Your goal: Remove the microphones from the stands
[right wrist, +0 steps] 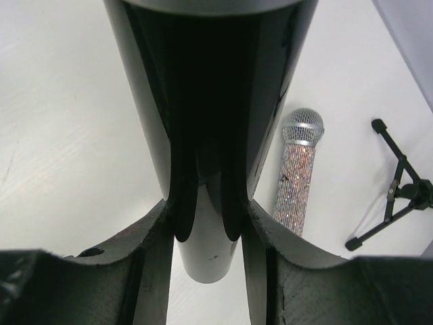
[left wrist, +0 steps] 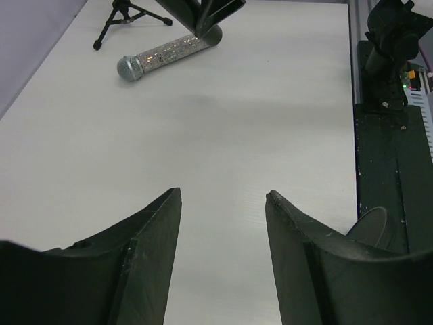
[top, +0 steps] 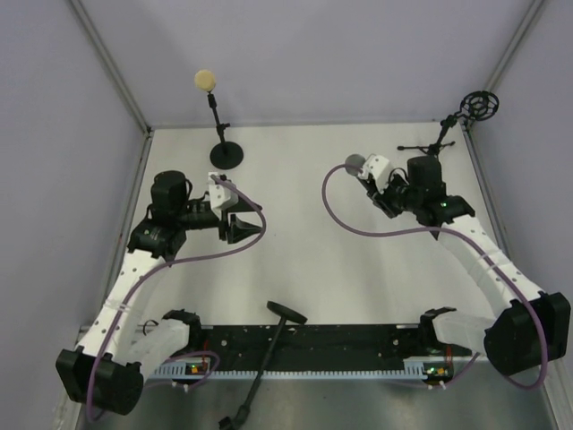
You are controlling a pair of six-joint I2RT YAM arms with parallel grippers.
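R fingers point(right wrist: 139, 271) clamp black cylinder point(right wrist: 210, 101), L fingers point(left wrist: 135, 271) apart

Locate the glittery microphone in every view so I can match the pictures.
Top external: glittery microphone upper right, only its grey head showing.
Left wrist: upper left, lying flat.
Right wrist: right of centre, head pointing up the picture.
Shared landmark: the tripod stand, in all three views.

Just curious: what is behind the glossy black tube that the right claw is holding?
Behind the glossy black tube in the right gripper, a glittery silver microphone lies on the white table, beside a black tripod stand. The gripper's finger covers its tail end.
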